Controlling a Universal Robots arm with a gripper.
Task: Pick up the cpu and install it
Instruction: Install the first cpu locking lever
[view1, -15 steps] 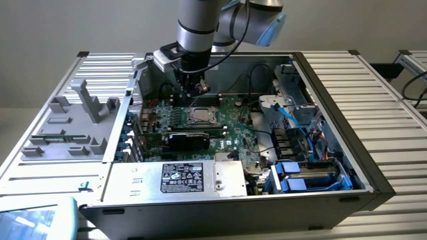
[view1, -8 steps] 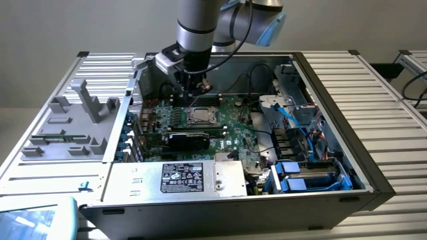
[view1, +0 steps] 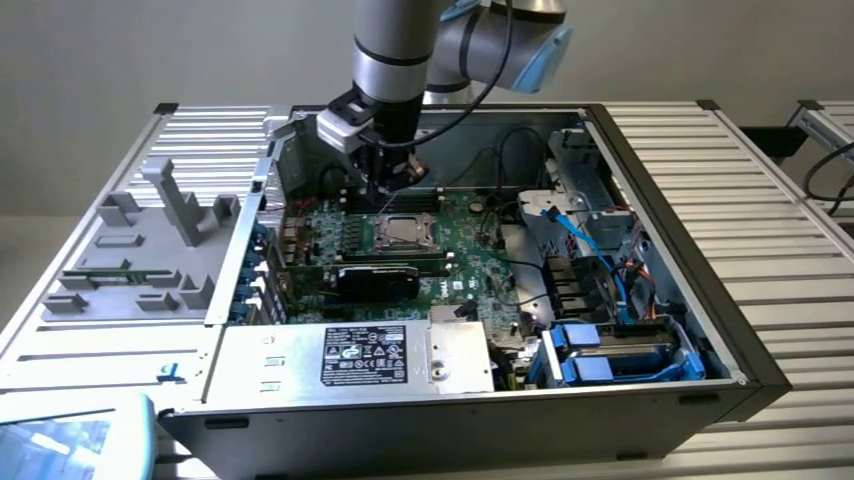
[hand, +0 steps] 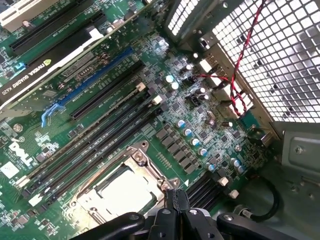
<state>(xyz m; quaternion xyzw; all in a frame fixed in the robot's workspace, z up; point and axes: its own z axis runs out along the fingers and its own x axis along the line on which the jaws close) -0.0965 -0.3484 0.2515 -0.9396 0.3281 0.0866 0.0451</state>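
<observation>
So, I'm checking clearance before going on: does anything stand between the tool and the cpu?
Nothing visible does. The shut tool hangs close beside the cpu, which lies inside the metal socket frame. The red and black cable runs off to the side, by the case wall.

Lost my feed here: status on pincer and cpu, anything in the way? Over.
Pincer shut, nothing held, at edge of socket frame. Cpu lying flat inside that frame. Nothing between them.
</observation>
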